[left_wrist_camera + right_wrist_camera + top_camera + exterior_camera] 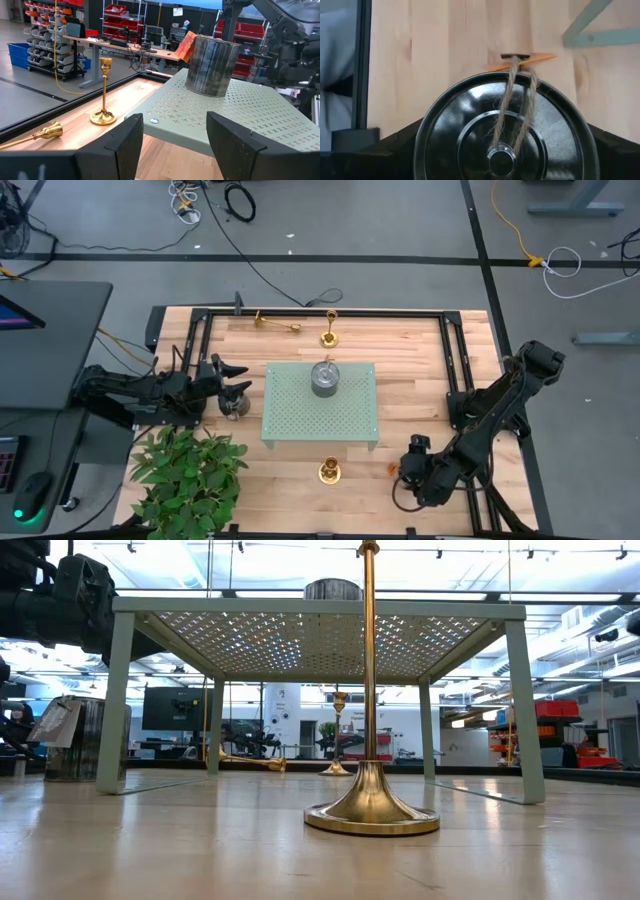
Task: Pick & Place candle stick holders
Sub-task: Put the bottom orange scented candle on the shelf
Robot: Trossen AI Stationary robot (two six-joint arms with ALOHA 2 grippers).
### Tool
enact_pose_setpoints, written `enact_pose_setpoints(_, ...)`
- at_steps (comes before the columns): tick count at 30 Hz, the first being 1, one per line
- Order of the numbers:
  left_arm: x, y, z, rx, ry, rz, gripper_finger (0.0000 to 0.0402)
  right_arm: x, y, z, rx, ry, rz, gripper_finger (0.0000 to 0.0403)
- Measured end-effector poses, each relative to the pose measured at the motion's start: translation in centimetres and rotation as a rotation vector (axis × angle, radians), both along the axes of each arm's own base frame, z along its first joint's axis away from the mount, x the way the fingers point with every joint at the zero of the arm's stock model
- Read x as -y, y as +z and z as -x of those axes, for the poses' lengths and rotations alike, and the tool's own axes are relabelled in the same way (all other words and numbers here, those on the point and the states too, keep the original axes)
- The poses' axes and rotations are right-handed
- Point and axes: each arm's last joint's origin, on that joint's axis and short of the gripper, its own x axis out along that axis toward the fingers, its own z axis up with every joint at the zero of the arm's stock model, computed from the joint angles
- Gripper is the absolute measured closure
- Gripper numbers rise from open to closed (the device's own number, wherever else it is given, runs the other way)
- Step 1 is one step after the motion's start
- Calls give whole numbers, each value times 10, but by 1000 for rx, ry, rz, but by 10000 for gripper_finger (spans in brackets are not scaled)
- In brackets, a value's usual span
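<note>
Tabletop [420, 360]: light wood planks inside a black frame.
Rack [290, 415]: pale green perforated stand on four legs, middle of the tabletop; a grey metal can [325, 379] stands on it.
Candle stick holder, far upright [329, 335]: gold, standing near the far edge of the tabletop, just beyond the rack.
Candle stick holder, lying [276, 322]: gold, on its side along the far edge, beside the far upright one, apart from it.
Candle stick holder, near upright [329, 471]: gold, standing on the near side of the rack; fills the middle of the low view.
Left gripper [232, 379]: at the rack's left side, just off its edge, aimed across it; fingers [125, 145] part open, holding nothing.
Second can [233, 405]: on the tabletop beside the left gripper.
Right gripper [408, 470]: low over the tabletop's near right corner; fingers wide open, closed on a black lid. The lid, round with a twine loop, fills its wrist view.
Plant [185, 475]: green, near left corner.
</note>
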Motion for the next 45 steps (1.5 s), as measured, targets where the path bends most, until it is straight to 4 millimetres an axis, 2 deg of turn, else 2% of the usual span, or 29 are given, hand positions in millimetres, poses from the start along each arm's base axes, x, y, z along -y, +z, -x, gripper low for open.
enact_pose_setpoints(3,0,0,0,0,0,0,184,2,8,-5,-5,17,30,57)
enact_pose_setpoints(9,0,0,0,0,0,0,184,2,40,-14,2,48,79,58)
enact_pose_setpoints(18,0,0,0,0,0,0,184,7,96,-25,43,59,129,58)
enact_pose_setpoints(23,0,0,0,0,0,0,184,16,128,-33,92,61,174,58)
enact_pose_setpoints(30,0,0,0,0,0,0,184,43,154,-52,132,34,221,58)
enact_pose_setpoints(36,0,0,0,0,0,0,184,77,157,-73,128,1,260,58)
enact_pose_setpoints(45,0,0,0,0,0,0,184,135,161,-101,161,-56,220,58)
